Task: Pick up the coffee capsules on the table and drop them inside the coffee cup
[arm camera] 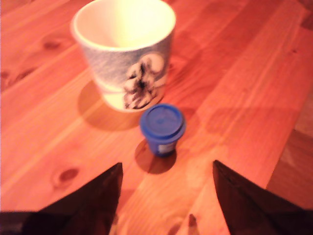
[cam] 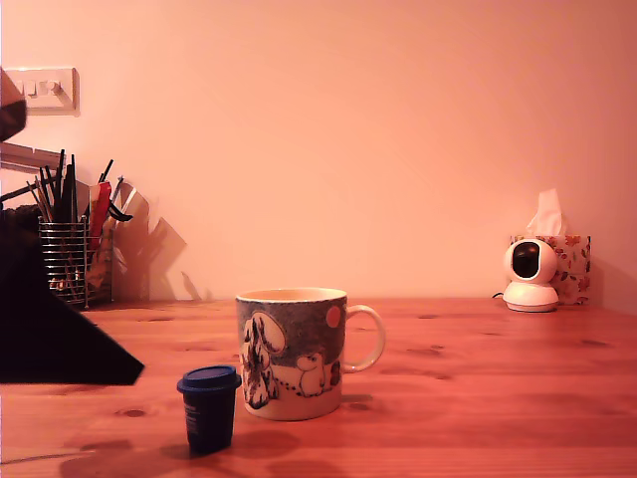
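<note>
Tool [arm camera: 166, 196]: fingers spread apart, empty, hovering short of the capsule [arm camera: 163, 128]
Capsule: upright beside the mug [arm camera: 124, 54]
Table [cam: 478, 398]: bare pine boards
Room: plain wall [cam: 348, 129], utensil holder [cam: 70, 259], small camera [cam: 530, 275]

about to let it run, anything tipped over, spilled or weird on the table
Nothing stands out. The blue coffee capsule stands upright, lid up, close beside the upright mug, which looks empty in the wrist view. No spill shows on the wooden table. The hand is open.
</note>
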`<state>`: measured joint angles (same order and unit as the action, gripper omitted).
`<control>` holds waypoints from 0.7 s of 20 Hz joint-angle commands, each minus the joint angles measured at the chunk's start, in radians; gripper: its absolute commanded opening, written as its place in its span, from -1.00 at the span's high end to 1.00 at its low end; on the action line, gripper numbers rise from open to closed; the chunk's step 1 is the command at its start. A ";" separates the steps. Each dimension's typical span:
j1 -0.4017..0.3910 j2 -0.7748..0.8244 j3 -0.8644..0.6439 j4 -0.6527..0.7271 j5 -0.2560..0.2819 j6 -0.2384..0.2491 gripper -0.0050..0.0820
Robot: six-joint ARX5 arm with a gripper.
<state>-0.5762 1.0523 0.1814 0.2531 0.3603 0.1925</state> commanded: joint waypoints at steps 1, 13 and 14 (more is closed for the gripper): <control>-0.003 0.032 0.010 0.016 0.007 0.022 -0.33; -0.033 0.235 0.106 0.017 0.025 0.057 -0.33; -0.036 0.241 0.111 0.016 0.024 0.069 -0.33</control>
<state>-0.6083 1.2888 0.2882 0.2619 0.3813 0.2455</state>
